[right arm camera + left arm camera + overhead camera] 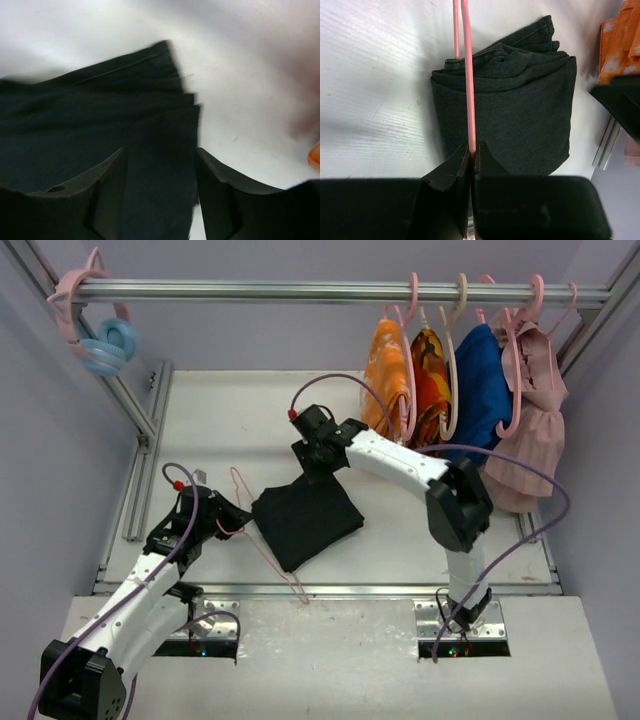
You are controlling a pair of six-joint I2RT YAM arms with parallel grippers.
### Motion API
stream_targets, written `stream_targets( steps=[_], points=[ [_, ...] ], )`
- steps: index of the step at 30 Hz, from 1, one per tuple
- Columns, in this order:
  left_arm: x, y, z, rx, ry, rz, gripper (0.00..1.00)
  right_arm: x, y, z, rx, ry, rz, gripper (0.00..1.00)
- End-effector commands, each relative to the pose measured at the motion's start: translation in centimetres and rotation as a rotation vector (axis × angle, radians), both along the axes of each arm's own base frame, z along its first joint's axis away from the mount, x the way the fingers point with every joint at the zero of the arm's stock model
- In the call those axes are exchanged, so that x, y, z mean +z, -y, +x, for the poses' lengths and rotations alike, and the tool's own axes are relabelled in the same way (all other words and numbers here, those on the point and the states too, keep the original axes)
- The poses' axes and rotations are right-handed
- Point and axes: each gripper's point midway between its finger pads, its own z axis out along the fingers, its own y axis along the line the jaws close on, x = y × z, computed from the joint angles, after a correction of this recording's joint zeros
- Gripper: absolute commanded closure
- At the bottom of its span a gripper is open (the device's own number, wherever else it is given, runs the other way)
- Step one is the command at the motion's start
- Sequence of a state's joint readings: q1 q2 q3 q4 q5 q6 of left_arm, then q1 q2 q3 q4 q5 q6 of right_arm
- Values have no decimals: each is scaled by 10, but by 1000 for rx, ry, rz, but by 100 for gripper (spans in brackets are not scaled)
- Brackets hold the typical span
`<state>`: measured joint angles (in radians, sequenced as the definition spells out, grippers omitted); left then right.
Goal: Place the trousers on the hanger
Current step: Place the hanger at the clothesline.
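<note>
The black trousers (pixel 305 520) lie folded on the white table (pixel 230 420). The thin pink hanger (pixel 272 558) lies along their left side. My left gripper (pixel 228 521) is shut on the hanger's wire. In the left wrist view that wire (pixel 469 90) runs up from my left gripper (pixel 472 150) across the left edge of the trousers (pixel 520 110), and a second wire goes out of sight behind the fold. My right gripper (pixel 311 466) hangs over the far edge of the trousers. In its wrist view my right gripper (pixel 160 165) is open, with the dark cloth (pixel 100 110) below the jaws.
A metal rail (pixel 300 290) crosses the back. On its right hang orange patterned cloths (pixel 405 380), a blue garment (pixel 485 390) and a pink dress (pixel 530 430). A pale blue ring (pixel 108 345) hangs at its left. A slanted frame post (pixel 125 400) stands at the left.
</note>
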<state>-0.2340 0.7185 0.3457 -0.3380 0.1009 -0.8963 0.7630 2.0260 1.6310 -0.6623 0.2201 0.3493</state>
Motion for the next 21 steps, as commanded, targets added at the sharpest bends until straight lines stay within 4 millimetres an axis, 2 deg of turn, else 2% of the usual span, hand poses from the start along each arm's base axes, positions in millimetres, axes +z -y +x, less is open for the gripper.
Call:
stream_targets(
  steps=[1,2,4,8,11,12,14,17,21],
  points=[
    [24,4,1,-60,19,18,100,101,-52,-80,254,49,283,35],
    [26,5,1,-65,24,13,100,98,-59,-102,299,-12,346,30],
    [33,6,2,-71,32,9,100,86,-65,-148,393,-115,515,30],
    [42,7,4,-72,49,8,100,69,-78,-218,573,-288,769,33],
    [39,5,4,-66,38,13,100,58,-98,-253,671,-358,811,33],
    [38,6,4,-67,35,14,100,52,-102,-253,673,-366,808,33],
    [32,5,3,-58,25,11,100,24,-115,-266,670,-426,767,33],
    [23,5,-1,-50,10,0,100,1,-128,-262,613,-445,743,33],
    [13,6,-5,-47,-7,-15,100,-20,-144,-258,590,-473,737,44]
  ],
)
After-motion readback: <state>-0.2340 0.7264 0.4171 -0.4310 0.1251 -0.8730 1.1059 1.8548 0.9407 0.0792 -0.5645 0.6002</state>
